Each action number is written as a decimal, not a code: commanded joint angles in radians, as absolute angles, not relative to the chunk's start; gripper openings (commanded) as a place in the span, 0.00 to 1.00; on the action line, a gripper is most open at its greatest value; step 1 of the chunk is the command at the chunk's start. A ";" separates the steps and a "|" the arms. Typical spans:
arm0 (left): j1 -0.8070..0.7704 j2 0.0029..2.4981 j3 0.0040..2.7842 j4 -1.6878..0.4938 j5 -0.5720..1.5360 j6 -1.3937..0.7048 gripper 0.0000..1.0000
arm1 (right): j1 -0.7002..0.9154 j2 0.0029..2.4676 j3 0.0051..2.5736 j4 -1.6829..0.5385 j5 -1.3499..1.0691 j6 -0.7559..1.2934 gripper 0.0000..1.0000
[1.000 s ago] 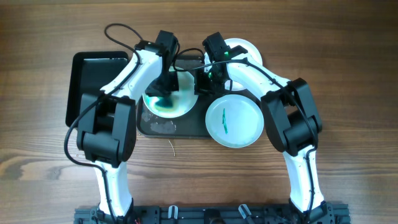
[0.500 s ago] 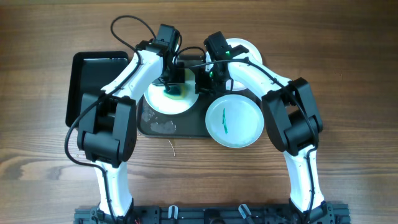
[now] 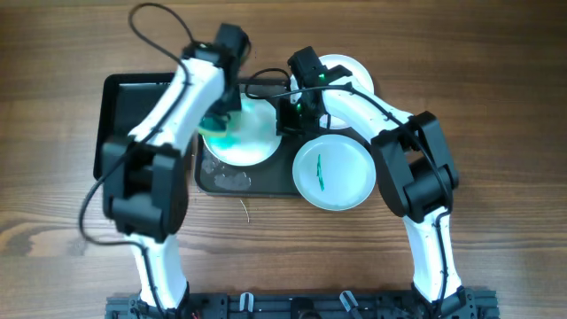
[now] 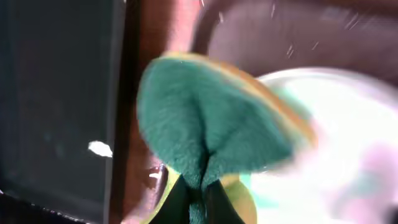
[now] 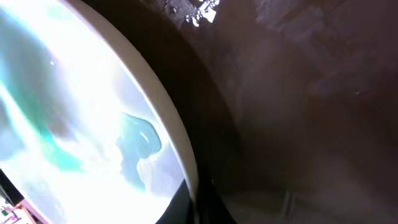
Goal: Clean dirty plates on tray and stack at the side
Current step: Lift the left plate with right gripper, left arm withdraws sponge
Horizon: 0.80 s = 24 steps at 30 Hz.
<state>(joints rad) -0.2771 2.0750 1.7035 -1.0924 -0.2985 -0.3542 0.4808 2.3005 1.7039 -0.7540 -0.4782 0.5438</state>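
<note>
A white plate (image 3: pixel 252 133) with teal smears lies on the dark grey tray (image 3: pixel 252 183). My left gripper (image 3: pixel 221 115) is shut on a folded green and yellow sponge (image 4: pixel 208 127), which is lifted above the plate's left edge (image 4: pixel 336 162). My right gripper (image 3: pixel 285 120) is shut on the plate's right rim (image 5: pixel 180 155), with the tray (image 5: pixel 298 124) below it. A white plate (image 3: pixel 334 173) with a thin teal smear sits at the tray's right end. Another white plate (image 3: pixel 353 69) lies on the tray's back right, behind my right arm, partly hidden.
A glossy black bin (image 3: pixel 133 111) stands left of the tray and shows at the left of the left wrist view (image 4: pixel 56 106). Wet foam lies on the tray's front left (image 3: pixel 229 180). A cable (image 3: pixel 155 18) loops above the left arm.
My left gripper has wiped the sponge across the plate, from front left to the back and then lifted it above the left edge. The right gripper has kept its hold on the rim.
</note>
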 commanded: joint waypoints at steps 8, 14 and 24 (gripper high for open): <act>-0.023 1.868 1.786 -1.248 -0.014 -0.344 0.04 | 0.539 2.110 1.675 -0.842 -0.073 0.515 0.04; 0.016 1.868 1.785 -1.250 -0.015 -0.344 0.04 | 0.636 1.964 1.675 -0.865 0.291 0.496 0.04; 0.015 1.868 1.785 -1.243 -0.015 -0.345 0.04 | 0.819 1.890 1.675 -0.896 0.842 0.409 0.04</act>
<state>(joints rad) 0.0105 1.8698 1.7813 -1.2495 -0.0273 -0.3565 0.7750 1.9053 1.6718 -0.8886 0.5468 0.4496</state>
